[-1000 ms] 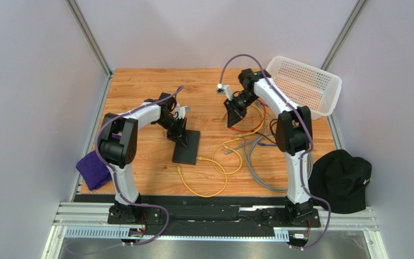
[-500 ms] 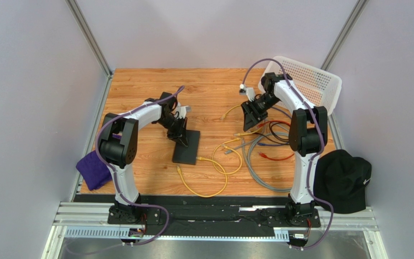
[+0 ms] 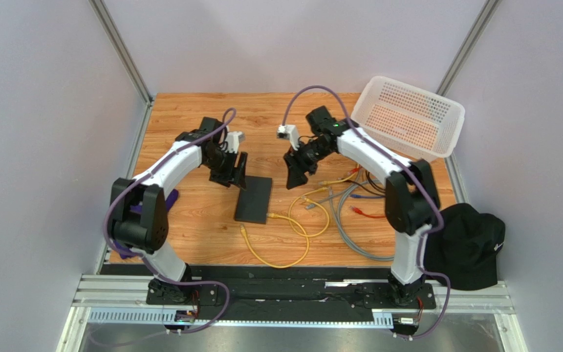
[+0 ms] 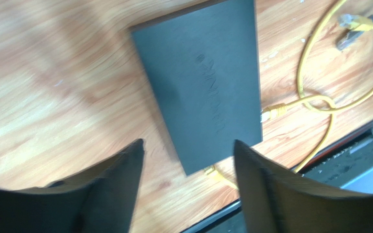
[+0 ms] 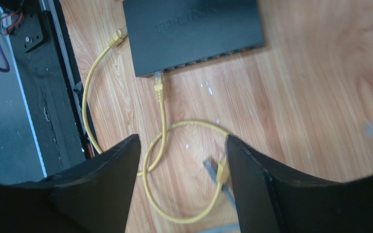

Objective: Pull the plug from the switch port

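The switch [image 3: 253,199] is a flat black box lying on the wooden table, also seen in the left wrist view [image 4: 203,77] and the right wrist view [image 5: 193,31]. A yellow plug [image 5: 159,83] sits in a port near one end of its socket edge, and its cable loops away over the wood. The same plug [image 3: 272,216] shows at the switch's right side from above. My left gripper [image 3: 233,170] hovers just behind the switch, open and empty [image 4: 187,143]. My right gripper [image 3: 294,174] hangs open to the switch's right, above the yellow loop [image 5: 182,137], holding nothing.
A loose yellow cable end [image 3: 244,232] lies by the switch's near corner. A tangle of grey, red, blue and yellow cables [image 3: 350,198] lies right of centre. A white basket [image 3: 409,117] stands at the back right, and a black cap [image 3: 464,246] lies off the table's right edge.
My left gripper has opened and drawn back off the switch. My right arm has swung left from near the basket to just right of the switch, its jaws open.
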